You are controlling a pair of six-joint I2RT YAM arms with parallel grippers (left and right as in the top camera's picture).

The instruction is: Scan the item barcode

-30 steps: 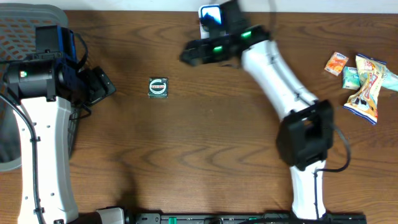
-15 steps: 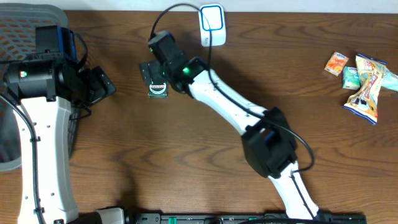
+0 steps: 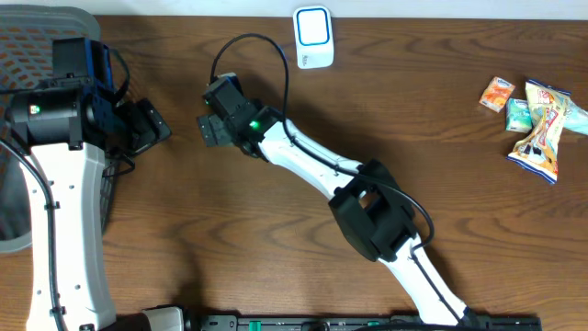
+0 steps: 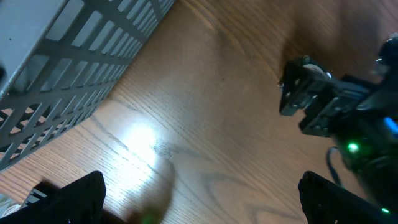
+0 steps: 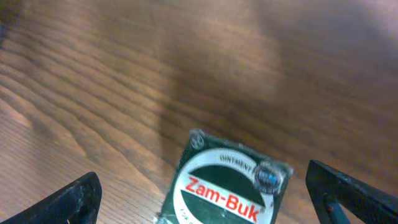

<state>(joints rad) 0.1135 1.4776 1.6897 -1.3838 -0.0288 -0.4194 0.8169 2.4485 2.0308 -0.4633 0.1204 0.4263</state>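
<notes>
Since half a second ago, your right arm has swung a little further left from the white scanner (image 3: 313, 37), so your right gripper (image 3: 211, 129) now covers the Zam-Buk ointment pack (image 5: 227, 186) in the overhead view. That green pack lies flat on the wooden table (image 3: 184, 230), left of the scanner and nearer the robot, between the right gripper's widely spread fingers (image 5: 74, 199), which do not touch it. Your left gripper (image 3: 147, 126) hangs much further left of the scanner, beside the grey mesh basket (image 4: 68, 68), fingers wide with nothing between them.
</notes>
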